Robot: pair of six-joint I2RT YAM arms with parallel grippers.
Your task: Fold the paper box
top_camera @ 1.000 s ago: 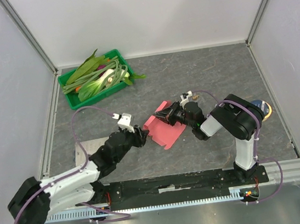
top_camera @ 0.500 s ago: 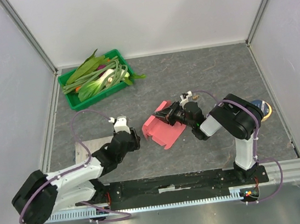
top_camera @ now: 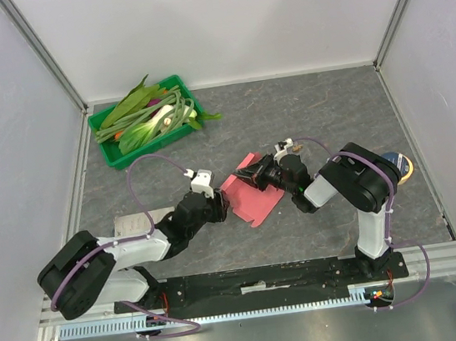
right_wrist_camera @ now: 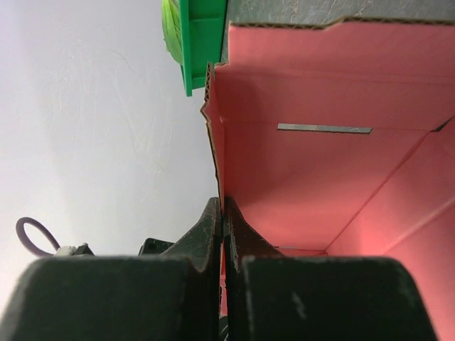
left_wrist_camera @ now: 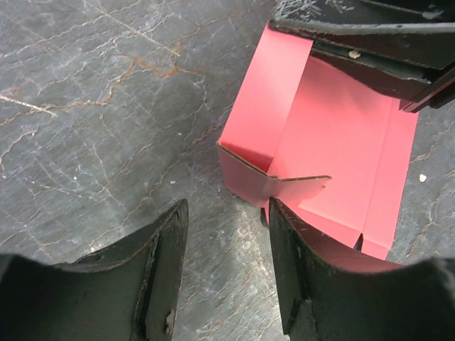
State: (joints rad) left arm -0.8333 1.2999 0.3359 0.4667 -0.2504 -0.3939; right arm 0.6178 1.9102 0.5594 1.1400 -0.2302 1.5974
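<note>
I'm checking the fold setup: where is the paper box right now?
Top view: the paper box lies mid-table, right gripper shut on its far edge, left gripper open at its left corner.

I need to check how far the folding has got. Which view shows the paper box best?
Left wrist: the paper box lies close, its raised walls and corner flap clear. Top external shows it small, edges partly covered. Right wrist shows only inner walls with a slot, close up.
</note>
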